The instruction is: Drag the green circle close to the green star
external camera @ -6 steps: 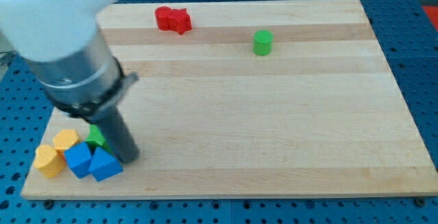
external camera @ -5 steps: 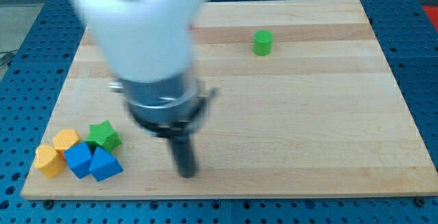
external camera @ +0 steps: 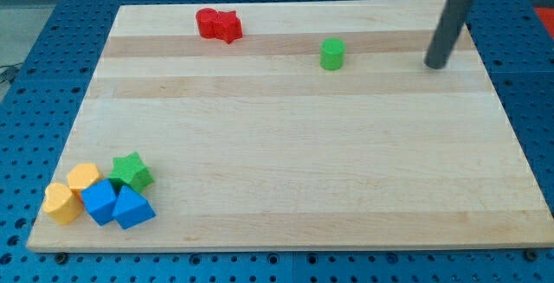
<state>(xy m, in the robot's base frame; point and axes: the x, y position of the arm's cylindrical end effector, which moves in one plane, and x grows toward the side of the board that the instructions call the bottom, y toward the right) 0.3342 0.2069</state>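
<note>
The green circle [external camera: 332,54] is a small cylinder standing near the view's top, right of centre. The green star [external camera: 132,171] lies at the view's bottom left, touching the blue blocks. My tip [external camera: 434,65] rests on the board at the view's top right, well to the right of the green circle and apart from it. The rod rises from there to the view's top edge.
Two red blocks [external camera: 218,24] sit together at the view's top left. Two yellow blocks [external camera: 71,191], a blue cube [external camera: 99,202] and a blue triangular block [external camera: 132,208] cluster by the green star. The wooden board [external camera: 286,144] lies on a blue perforated table.
The arm has swept from the bottom left, next to the green star, across the board to the top right. No block has moved.
</note>
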